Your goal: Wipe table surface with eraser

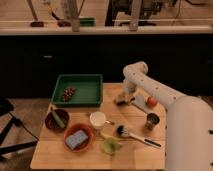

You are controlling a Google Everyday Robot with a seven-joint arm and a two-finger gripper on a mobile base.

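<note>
The table surface [131,114] is a pale wooden plank top holding several items. My gripper [121,100] is down at the table's far middle, just right of the green tray. It is shut on the eraser [119,102], a small tan block with a dark underside, which rests against the wood. The white arm [150,89] reaches in from the right and hides the table's right edge.
A green tray [77,82] with dark red fruit stands at the back left. Also on the table are a dark bowl [56,121], a red bowl [67,133] with a blue sponge [76,140], a white cup [98,120], a black-bristled brush [131,134], a metal can [152,121] and an orange ball [151,102].
</note>
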